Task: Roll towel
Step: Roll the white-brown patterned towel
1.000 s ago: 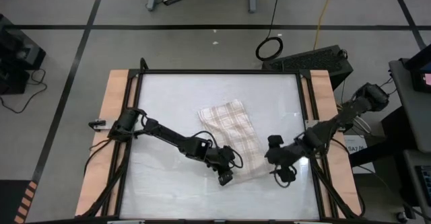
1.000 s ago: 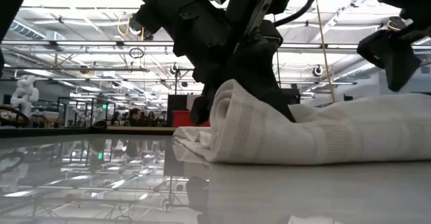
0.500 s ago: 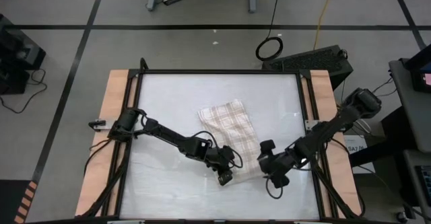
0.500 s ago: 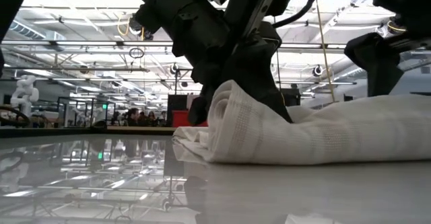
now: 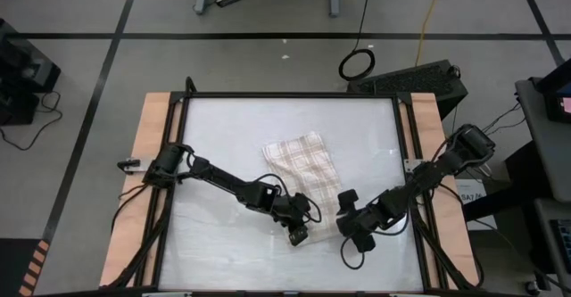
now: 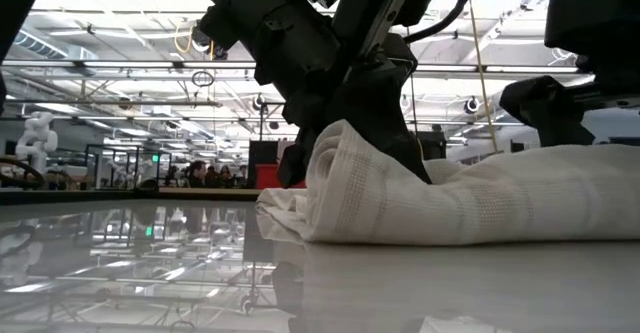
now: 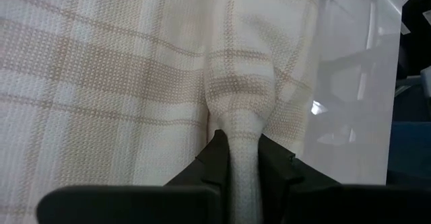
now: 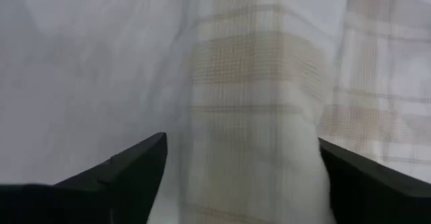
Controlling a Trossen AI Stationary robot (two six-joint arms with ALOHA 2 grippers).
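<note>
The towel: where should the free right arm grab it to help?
Probably the rolled near edge of the towel, at its right end. The left gripper already pinches that fold at the other end. The right gripper is open astride it, so closing there from above looks best.

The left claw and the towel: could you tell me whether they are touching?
Touching. The left wrist view shows the left claw shut on a pinched fold of the towel, with cloth squeezed between both fingers.

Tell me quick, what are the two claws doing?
Left gripper: shut, pinching a fold of the towel.
Right gripper: open, fingers either side of the towel's rolled end.
</note>
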